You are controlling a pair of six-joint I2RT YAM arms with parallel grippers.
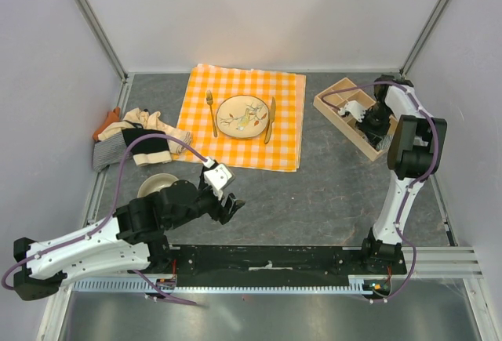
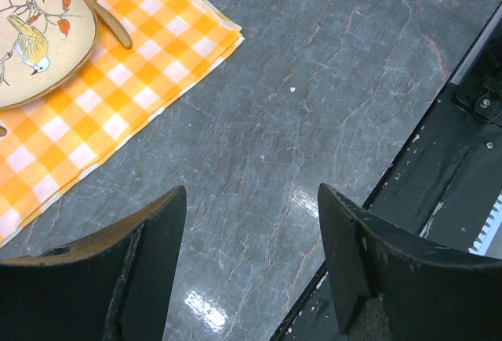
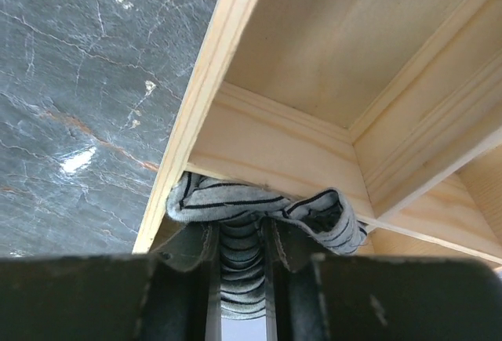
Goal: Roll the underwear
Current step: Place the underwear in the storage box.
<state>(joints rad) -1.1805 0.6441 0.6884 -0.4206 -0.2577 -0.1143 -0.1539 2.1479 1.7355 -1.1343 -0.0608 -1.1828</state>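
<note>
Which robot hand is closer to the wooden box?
Right. The right gripper is down at the wooden box, pinching striped underwear. The left gripper hangs open over the table beside the checked tablecloth, far from the box.

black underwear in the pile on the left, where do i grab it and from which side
Black underwear: pinch its near edge, coming straight down with the left fingers. It lies flat on top of the pile, so probably only a top pinch lifts it alone.
</note>
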